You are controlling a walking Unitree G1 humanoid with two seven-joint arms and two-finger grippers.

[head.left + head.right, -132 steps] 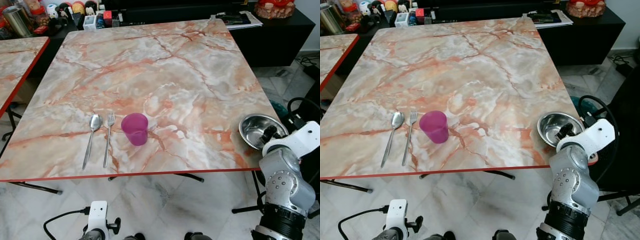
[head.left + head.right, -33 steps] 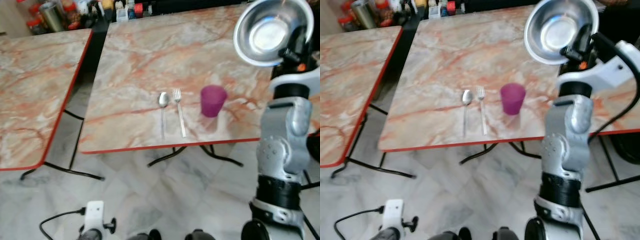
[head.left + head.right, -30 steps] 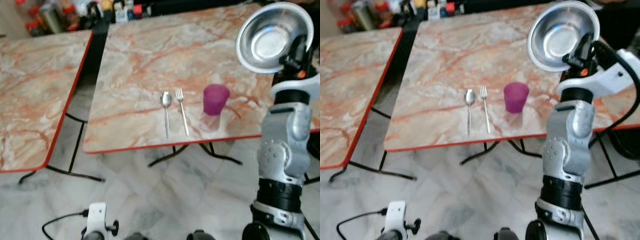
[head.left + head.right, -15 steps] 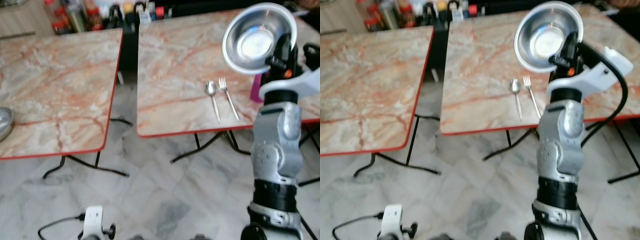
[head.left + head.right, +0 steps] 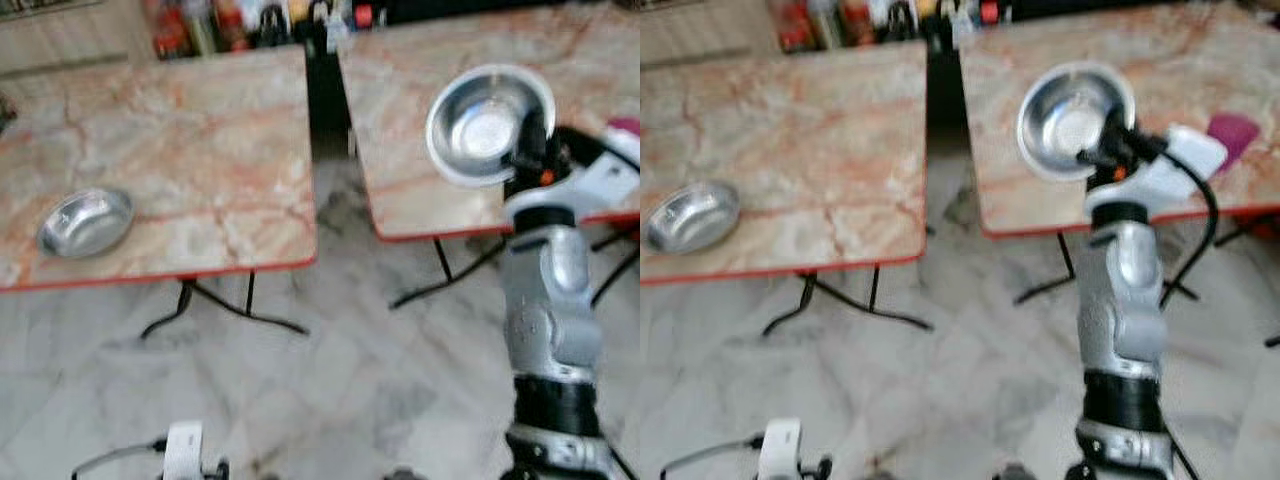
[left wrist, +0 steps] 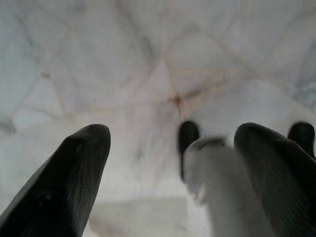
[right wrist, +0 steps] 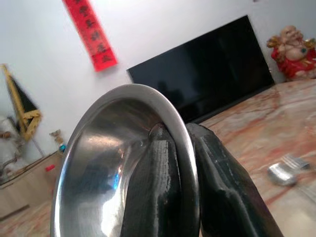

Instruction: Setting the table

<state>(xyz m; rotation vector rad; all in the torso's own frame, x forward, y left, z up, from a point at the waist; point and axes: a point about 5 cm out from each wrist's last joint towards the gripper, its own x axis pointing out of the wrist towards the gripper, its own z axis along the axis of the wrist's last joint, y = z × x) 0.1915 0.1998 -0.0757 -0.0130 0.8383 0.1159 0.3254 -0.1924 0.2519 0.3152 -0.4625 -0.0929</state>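
Steel bowl held aloft over the right one of two marble tables.

Left gripper [image 6: 170,163] hangs low over the pale floor tiles [image 6: 148,74], fingers spread. The right gripper [image 7: 185,163] pinches the rim of the raised steel bowl [image 5: 489,124]; beyond sit the right table [image 5: 440,90], a blurred purple shape, probably a cup [image 5: 1232,134], and a second bowl [image 5: 86,221] on the left table [image 5: 170,140].

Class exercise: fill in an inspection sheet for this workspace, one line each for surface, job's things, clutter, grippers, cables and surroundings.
Surface: two marble-patterned tables, left table and right table, a gap between.
Job's things: held bowl tilted up; second bowl on the left table; purple cup.
Clutter: bottles behind the tables.
Grippers: right gripper pinching the held bowl's rim; left gripper open above the floor.
Cables: black cable.
Surroundings: tiled floor.
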